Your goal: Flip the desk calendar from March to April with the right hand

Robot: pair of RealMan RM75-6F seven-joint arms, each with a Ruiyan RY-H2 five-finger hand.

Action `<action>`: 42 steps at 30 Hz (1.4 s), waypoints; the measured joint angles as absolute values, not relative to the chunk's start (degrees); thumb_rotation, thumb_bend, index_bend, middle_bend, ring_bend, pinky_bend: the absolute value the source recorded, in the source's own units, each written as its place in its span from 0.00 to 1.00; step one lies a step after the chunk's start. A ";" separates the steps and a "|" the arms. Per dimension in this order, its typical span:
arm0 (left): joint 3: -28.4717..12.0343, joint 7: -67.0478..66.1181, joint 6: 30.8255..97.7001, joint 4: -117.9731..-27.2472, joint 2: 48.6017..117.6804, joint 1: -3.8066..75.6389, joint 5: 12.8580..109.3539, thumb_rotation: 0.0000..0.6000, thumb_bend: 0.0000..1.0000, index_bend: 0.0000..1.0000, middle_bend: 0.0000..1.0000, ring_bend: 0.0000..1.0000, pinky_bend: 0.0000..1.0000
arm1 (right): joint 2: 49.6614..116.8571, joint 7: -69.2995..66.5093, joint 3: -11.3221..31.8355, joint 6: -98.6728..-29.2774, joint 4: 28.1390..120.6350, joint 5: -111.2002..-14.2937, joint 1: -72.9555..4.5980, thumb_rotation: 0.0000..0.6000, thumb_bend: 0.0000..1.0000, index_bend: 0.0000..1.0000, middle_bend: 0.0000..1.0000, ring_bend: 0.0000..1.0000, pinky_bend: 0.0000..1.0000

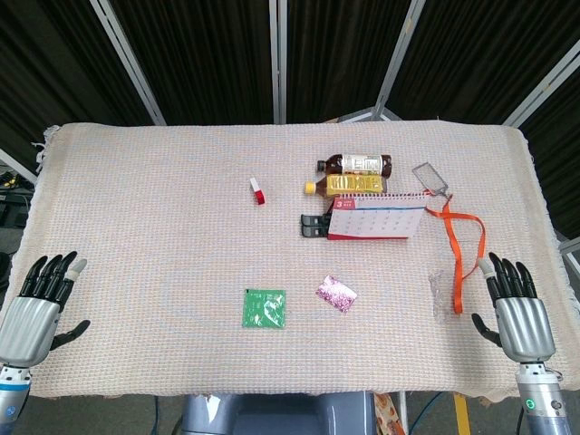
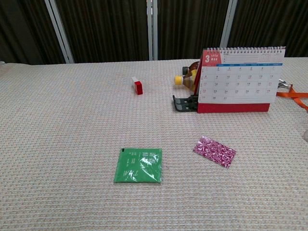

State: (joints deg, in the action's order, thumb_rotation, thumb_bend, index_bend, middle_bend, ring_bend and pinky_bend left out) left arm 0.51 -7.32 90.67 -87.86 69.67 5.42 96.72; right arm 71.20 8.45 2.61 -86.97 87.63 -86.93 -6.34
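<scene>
Your desk calendar point(image 1: 376, 216) stands upright right of the table's middle, its printed March page facing you and its long axis running left to right, spiral binding on top. Your right hand point(image 1: 518, 313) rests at the near right table edge, well apart from it, fingers extended and spread, holding nothing. Your left hand point(image 1: 38, 306) lies likewise at the near left edge, released.

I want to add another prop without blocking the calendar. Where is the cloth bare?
Bare: the left half, between the left hand and the red-and-white block; also the strip between the green packet and the desk calendar. Crowded: behind the calendar, with the bottles and orange lanyard.
</scene>
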 measured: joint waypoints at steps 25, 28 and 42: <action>0.12 -5.45 92.25 -88.18 68.98 5.31 97.34 1.00 0.07 0.00 0.00 0.00 0.00 | 72.39 -21.78 10.80 -66.33 102.62 -68.76 -12.36 1.00 0.26 0.02 0.60 0.60 0.54; 0.08 -5.25 92.40 -88.38 68.81 5.29 97.36 1.00 0.07 0.00 0.00 0.00 0.00 | 72.23 -30.19 13.64 -57.31 103.03 -61.70 -14.85 1.00 0.26 0.03 0.60 0.60 0.54; 0.21 -5.59 92.66 -88.63 68.80 5.30 98.06 1.00 0.07 0.00 0.00 0.00 0.00 | 79.17 -40.53 19.74 -40.82 90.78 -46.51 -22.36 1.00 0.27 0.03 0.59 0.60 0.54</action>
State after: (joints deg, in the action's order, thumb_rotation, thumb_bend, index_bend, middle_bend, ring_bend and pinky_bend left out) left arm 0.21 -5.59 92.66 -88.63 68.80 5.30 98.06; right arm 79.17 -40.53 19.74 -40.82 90.78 -46.51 -22.36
